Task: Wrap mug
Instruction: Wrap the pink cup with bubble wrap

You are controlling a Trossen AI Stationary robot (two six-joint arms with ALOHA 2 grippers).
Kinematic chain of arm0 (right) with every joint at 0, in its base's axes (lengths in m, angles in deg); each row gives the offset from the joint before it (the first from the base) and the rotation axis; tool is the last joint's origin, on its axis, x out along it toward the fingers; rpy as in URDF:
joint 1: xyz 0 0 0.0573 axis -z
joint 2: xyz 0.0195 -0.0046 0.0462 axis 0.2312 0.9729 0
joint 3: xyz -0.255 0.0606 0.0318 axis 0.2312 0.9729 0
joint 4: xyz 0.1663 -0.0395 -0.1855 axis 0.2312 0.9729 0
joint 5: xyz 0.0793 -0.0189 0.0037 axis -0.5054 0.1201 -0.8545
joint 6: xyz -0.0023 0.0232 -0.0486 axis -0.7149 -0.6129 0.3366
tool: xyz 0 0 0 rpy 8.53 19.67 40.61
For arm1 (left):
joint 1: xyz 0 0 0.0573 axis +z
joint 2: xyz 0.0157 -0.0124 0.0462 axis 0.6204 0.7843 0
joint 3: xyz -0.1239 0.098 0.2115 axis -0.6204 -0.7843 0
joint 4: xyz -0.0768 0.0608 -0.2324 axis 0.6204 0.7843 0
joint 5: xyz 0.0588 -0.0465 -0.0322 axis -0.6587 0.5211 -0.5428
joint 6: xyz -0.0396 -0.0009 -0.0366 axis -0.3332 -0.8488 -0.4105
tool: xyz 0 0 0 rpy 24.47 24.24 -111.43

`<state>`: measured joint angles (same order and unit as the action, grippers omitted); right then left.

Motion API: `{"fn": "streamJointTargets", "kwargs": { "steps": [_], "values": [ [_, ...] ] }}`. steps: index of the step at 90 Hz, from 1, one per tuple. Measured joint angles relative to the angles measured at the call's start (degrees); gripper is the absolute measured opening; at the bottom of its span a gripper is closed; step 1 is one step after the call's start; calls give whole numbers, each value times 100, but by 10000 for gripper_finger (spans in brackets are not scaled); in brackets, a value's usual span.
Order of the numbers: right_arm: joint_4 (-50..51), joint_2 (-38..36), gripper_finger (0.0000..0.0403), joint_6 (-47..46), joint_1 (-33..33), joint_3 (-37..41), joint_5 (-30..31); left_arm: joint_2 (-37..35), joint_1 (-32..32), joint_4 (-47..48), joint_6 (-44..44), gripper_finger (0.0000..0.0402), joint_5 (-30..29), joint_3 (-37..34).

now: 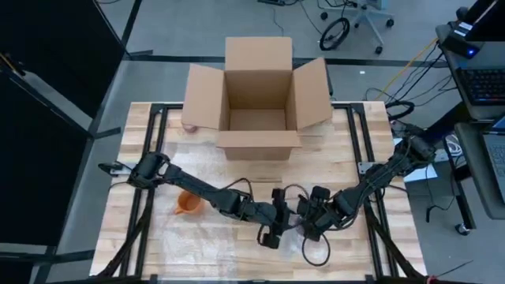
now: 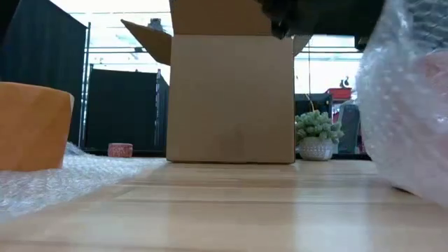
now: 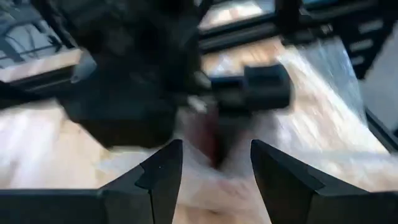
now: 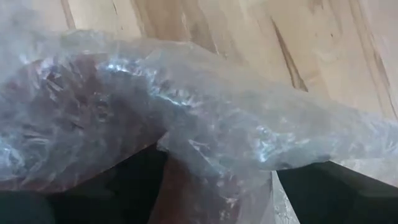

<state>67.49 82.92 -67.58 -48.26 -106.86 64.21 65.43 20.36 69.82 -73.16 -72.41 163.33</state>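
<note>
The wrap looks partly done: the right gripper [image 1: 309, 229] clamps bubble wrap [image 4: 205, 118] over a reddish mug [image 4: 68, 124], the left gripper [image 3: 214, 168] hovers open nearby, and an orange mug [image 1: 187, 204] sits unwrapped.

A dark piece of arm [image 2: 318, 17] is seen at the top, its gripper not made out, and just below it to the right a bubble-wrapped bundle [image 2: 409, 105] with something reddish inside fills the right edge of the frame. Directly under the arm, farther back, a cardboard box [image 2: 231, 98] is seen with flaps open, a potted plant [image 2: 317, 136] beside it. Well off to the left an orange mug [image 2: 31, 126] is seen on bubble wrap [image 2: 70, 175], a small pink pot [image 2: 120, 149] behind.
</note>
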Motion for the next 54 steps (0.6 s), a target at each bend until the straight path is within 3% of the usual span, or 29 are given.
{"fn": "streamJointTargets", "kwargs": {
  "steps": [29,43,54],
  "values": [
    [-12,4,281,56,-9,0,4,313,240,30,-1048,178,-27,-2],
    [-8,4,281,88,-4,2,17,402,344,11,-1726,178,495,0],
    [-7,4,281,100,-9,0,20,398,320,-156,-1942,178,477,0]
  ]
}}
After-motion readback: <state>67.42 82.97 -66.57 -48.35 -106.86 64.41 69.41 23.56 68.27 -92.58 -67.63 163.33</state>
